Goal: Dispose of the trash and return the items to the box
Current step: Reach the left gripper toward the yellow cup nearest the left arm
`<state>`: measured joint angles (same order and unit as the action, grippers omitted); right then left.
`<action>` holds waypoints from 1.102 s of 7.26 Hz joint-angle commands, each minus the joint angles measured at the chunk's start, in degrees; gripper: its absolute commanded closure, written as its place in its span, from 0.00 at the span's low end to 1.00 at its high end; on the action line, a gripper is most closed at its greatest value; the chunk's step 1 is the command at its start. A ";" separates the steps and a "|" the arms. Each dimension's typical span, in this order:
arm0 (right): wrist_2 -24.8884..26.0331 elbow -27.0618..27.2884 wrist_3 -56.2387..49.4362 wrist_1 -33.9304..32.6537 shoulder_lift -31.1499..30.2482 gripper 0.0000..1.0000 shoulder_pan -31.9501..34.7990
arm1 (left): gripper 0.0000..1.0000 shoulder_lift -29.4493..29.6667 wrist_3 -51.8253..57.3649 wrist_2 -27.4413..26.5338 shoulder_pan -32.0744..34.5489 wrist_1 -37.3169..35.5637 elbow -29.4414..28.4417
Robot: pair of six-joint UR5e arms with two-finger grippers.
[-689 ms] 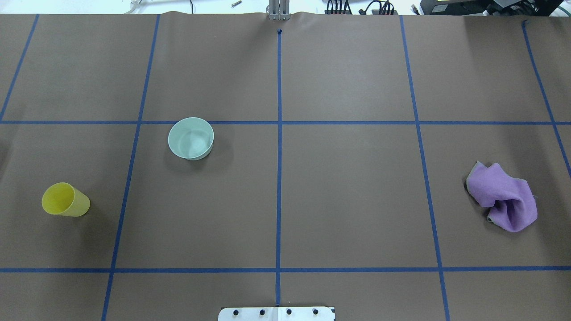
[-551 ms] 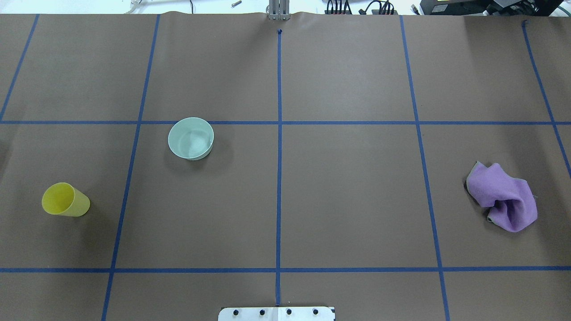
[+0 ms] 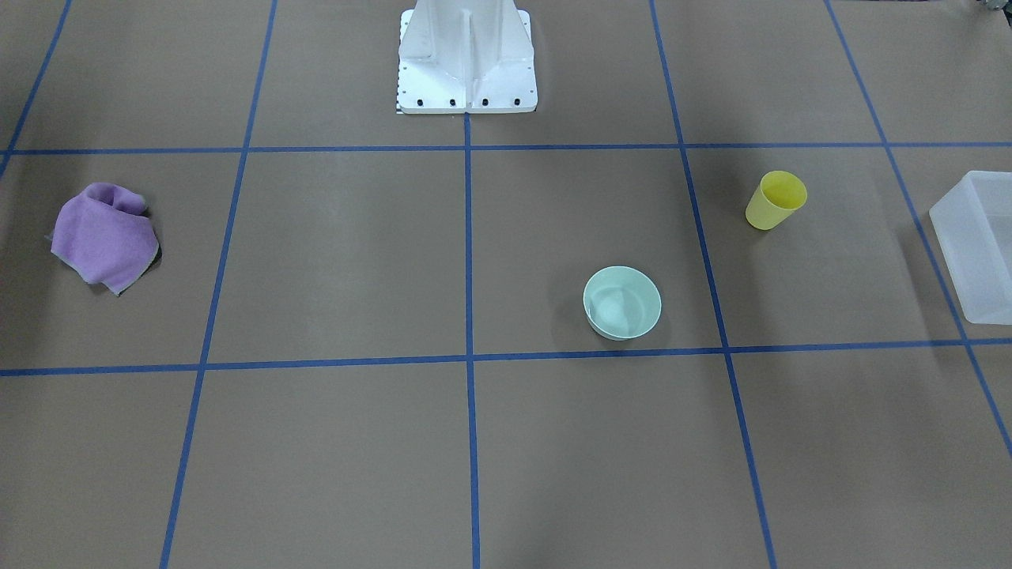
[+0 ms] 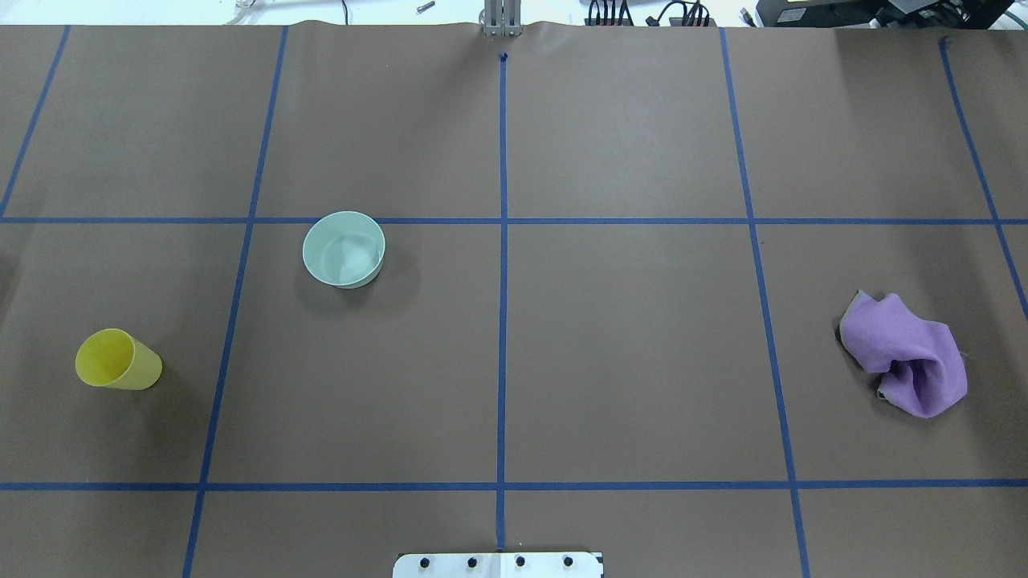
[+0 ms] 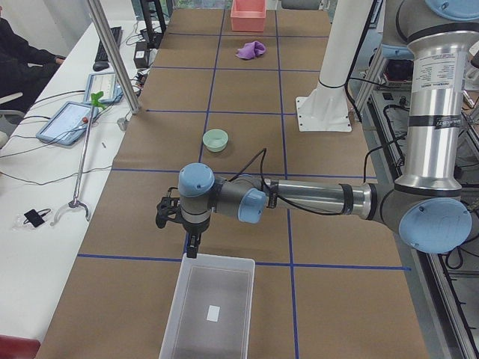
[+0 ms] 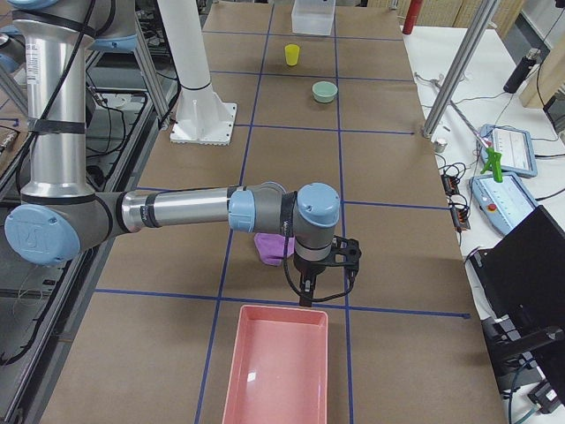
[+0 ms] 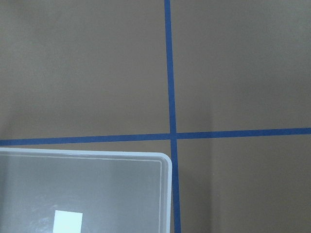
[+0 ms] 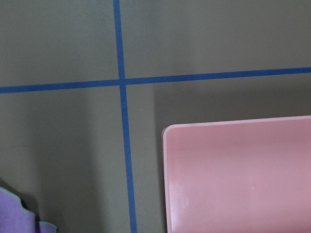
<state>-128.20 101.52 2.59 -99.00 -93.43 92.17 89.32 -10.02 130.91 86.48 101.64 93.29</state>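
Across your brown-papered table [image 4: 626, 337], the frosted box [image 5: 212, 308] sits at the robot's left end, the yellow cup [image 4: 118, 360] upright well apart, likely toppled by any glancing left gripper [image 5: 192, 243], whose spread you cannot tell.

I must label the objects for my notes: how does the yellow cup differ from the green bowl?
Colour: the yellow cup is bright yellow, the bowl pale mint green. Shape: the yellow cup is narrow and tapered, the bowl wide and low. Place: the yellow cup stands nearer the box than the bowl does. Both stand upright, open side up, and look empty.
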 commanded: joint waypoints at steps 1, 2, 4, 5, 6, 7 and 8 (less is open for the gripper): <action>0.14 -0.10 0.22 0.03 0.97 0.00 -0.15 | 0.01 -0.02 0.00 -0.22 0.00 0.22 -0.04; 0.14 -0.01 0.22 -0.06 1.06 0.00 -0.15 | 0.01 -0.11 0.09 0.04 0.00 0.48 -0.04; 0.14 -0.10 0.31 -0.06 1.06 0.00 -0.15 | 0.01 0.85 0.00 -0.48 -0.35 0.75 -1.08; 0.06 -0.19 0.31 -0.06 1.06 0.00 -0.15 | 0.01 0.08 0.00 -0.31 -0.26 1.36 -2.57; -0.03 0.16 0.31 -0.06 1.06 0.00 -0.15 | 0.01 0.16 -0.08 -0.48 -0.26 1.63 -2.33; -0.21 0.86 0.23 -0.06 1.06 0.00 -0.15 | 0.01 0.94 -0.87 -0.40 -0.26 1.54 -1.71; -0.90 1.30 0.31 -0.14 1.06 0.00 -0.58 | 0.01 1.03 -0.96 0.04 -0.26 1.45 -0.75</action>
<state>-128.51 102.23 2.86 -99.07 -92.37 91.89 90.04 -10.66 130.62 86.22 103.13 91.67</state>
